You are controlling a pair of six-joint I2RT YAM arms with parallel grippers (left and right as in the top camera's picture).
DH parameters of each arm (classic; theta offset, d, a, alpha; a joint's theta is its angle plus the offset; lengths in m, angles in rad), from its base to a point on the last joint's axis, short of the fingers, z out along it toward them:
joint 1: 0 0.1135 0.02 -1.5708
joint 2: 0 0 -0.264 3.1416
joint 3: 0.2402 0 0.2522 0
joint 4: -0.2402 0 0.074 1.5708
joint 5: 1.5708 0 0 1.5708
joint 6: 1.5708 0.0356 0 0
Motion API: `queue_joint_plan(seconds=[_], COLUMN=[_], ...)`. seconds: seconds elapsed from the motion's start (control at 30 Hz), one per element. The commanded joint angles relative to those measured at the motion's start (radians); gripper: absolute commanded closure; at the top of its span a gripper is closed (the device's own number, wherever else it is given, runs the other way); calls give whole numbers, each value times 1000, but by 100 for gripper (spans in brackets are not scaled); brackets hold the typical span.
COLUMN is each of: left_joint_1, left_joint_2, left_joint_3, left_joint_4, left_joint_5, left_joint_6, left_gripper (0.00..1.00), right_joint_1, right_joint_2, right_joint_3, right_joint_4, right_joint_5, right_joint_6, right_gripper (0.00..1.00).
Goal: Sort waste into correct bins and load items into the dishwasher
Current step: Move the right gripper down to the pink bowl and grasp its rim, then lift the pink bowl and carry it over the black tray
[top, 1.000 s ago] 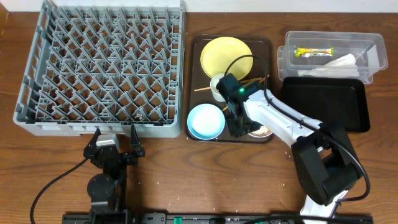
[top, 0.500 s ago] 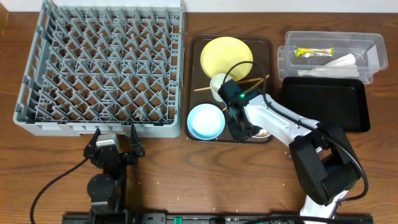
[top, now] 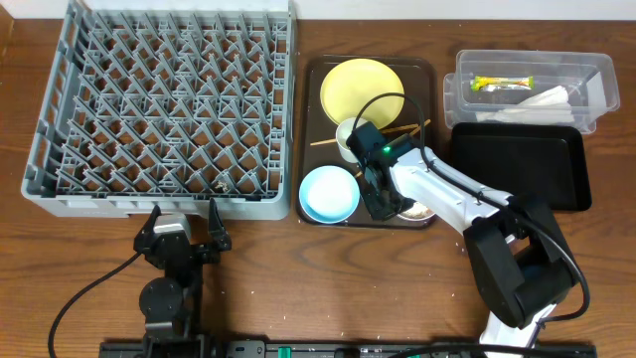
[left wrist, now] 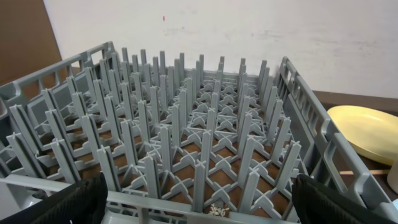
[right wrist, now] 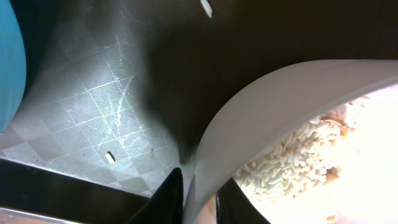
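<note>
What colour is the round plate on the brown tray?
The plate is pale yellow, and it shows best in the overhead view.

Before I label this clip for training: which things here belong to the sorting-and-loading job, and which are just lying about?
Job: dish rack, yellow plate, blue bowl, white bowl with rice, cup, chopsticks, clear tub, wrapper, napkin, black tray.
Lying about: brown serving tray, wooden table.

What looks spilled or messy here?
Two rice grains lie loose on the tray, outside the white bowl that holds the rest. Nothing else looks tipped or broken.
</note>
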State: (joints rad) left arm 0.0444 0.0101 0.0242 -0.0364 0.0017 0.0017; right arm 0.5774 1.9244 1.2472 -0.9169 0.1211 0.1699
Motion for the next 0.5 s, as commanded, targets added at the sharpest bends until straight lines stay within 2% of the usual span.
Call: queue_joint_plan(seconds=[0.0, 0.1, 0.47], left_joint_1=[-3, -3, -3], left_joint_2=[-6, -6, -6], left_joint_3=[-20, -20, -20], left_joint_4=[-37, -37, -37], left_joint_5=[-12, -12, -12], left_joint_6=[13, 13, 13], left_gripper=[4, 4, 4], right_joint_1=[6, 6, 6], right_joint_2=[-2, -2, -17], right_joint_3=[19, 19, 76], right_joint_4=[1, 1, -63], right_joint_5=[6, 6, -24], right_joint_6=[-63, -75, -74], right_gripper=[87, 99, 99])
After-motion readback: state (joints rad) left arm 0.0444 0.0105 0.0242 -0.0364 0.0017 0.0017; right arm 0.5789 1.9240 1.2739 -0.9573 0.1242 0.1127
